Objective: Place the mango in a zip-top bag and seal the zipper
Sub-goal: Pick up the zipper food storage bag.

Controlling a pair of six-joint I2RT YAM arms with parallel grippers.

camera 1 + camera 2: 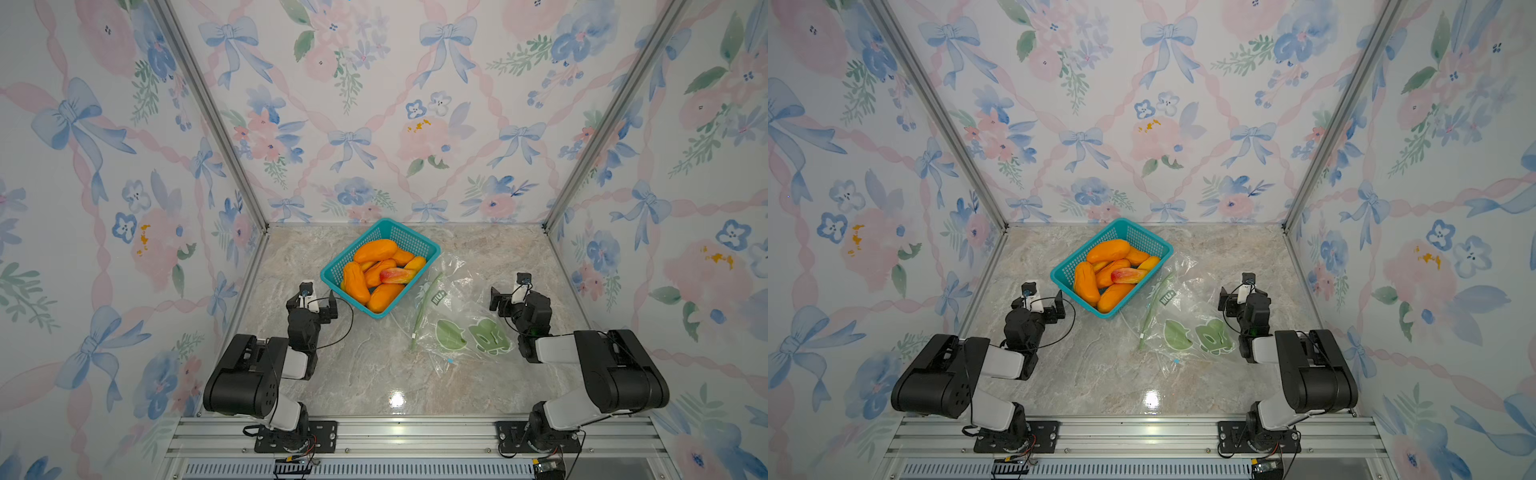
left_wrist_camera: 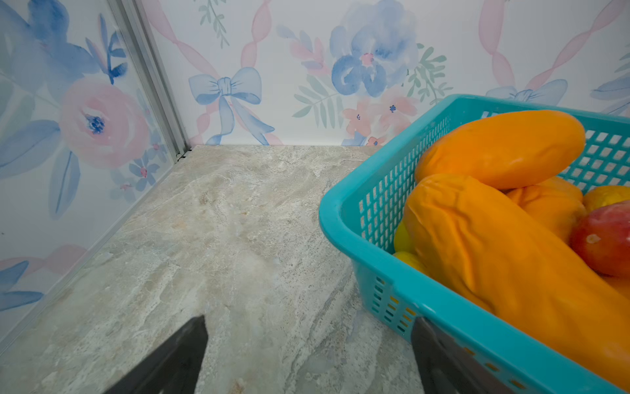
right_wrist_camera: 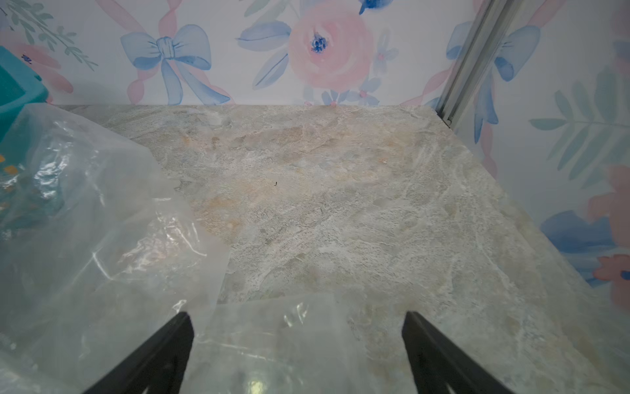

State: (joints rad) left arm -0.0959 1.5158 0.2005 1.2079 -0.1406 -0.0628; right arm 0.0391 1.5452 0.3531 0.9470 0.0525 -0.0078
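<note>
Several orange mangoes [image 1: 376, 251] [image 1: 1108, 250] [image 2: 501, 150] and a reddish one lie piled in a teal mesh basket [image 1: 413, 234] [image 2: 344, 235] at the back middle of the table. A clear zip-top bag [image 1: 457, 316] [image 1: 1187, 320] [image 3: 85, 238] with green prints lies flat to the right of the basket, its green zipper strip [image 1: 424, 307] facing the basket. My left gripper [image 1: 312, 302] [image 2: 308, 322] stands open and empty just left of the basket's near corner. My right gripper [image 1: 515, 297] [image 3: 297, 315] hangs open over the bag's right edge, holding nothing.
Floral walls with aluminium posts [image 1: 208, 112] close the table in on three sides. The marble tabletop [image 1: 353, 374] runs to a metal rail at the front, where both arm bases are bolted. A black cable loops from my left wrist toward the basket.
</note>
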